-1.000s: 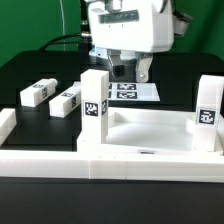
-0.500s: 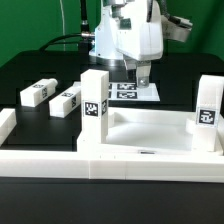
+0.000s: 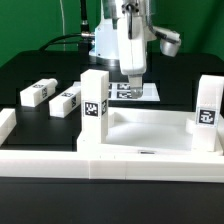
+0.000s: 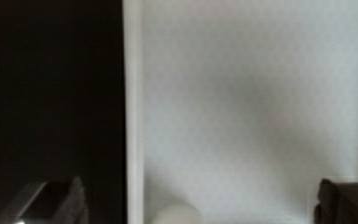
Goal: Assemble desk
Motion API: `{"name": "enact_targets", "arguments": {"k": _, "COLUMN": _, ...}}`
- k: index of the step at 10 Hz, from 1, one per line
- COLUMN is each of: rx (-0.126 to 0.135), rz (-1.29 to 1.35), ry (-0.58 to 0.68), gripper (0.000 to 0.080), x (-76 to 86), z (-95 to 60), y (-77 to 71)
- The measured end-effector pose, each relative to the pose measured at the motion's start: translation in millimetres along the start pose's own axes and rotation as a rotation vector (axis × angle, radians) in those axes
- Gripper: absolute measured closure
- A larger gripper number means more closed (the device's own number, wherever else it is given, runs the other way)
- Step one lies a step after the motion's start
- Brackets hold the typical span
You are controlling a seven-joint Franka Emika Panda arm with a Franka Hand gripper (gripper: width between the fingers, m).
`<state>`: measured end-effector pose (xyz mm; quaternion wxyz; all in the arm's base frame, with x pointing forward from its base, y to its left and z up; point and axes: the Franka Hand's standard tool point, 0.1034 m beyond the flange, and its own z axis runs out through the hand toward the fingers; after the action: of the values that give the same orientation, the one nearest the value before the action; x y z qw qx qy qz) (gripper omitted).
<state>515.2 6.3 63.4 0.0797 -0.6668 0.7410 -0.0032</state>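
Note:
The desk top (image 3: 150, 132) is a white tray with a raised rim, lying at the front of the black table. Two white tagged legs stand upright at its corners, one on the exterior view's left (image 3: 94, 105) and one on the right (image 3: 208, 112). Two more legs (image 3: 38, 93) (image 3: 68, 100) lie loose on the table to the left. My gripper (image 3: 135, 88) hangs above the tray's back rim, turned edge-on, with a fingertip over each side of it. In the wrist view the gripper (image 4: 202, 205) is open and empty over a blurred white surface (image 4: 247, 100) beside black table.
A long low white border rail (image 3: 110, 165) runs along the front of the tray and turns up at the left (image 3: 5, 125). The arm's base and cables stand behind the gripper.
The gripper has turned about its upright axis from broadside to edge-on. Its fingertips stay near the tray's back rim. The legs and tray have not moved.

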Motion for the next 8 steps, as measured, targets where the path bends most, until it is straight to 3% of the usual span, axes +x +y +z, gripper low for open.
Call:
{"name": "enact_targets", "arguments": {"k": 2, "rx": -0.036, "rz": 0.004, "ry": 0.012, "gripper": 0.015, "x": 1.2, "z": 21.7, "y": 14.1}}
{"name": "enact_targets", "arguments": {"k": 4, "rx": -0.054, "rz": 0.008, "ry": 0.037, "gripper": 0.015, "x": 9.0, "z": 42.3, "y": 24.9}}
{"name": "enact_targets", "arguments": {"k": 6, "rx": -0.073, "rz": 0.004, "ry": 0.044, "gripper": 0.015, "x": 9.8, "z": 52.2, "y": 31.2}}
{"name": "enact_targets", "arguments": {"k": 8, "rx": -0.075, "rz": 0.002, "ry": 0.044, "gripper": 0.0177, "x": 8.7, "z": 52.9, "y": 31.8}}
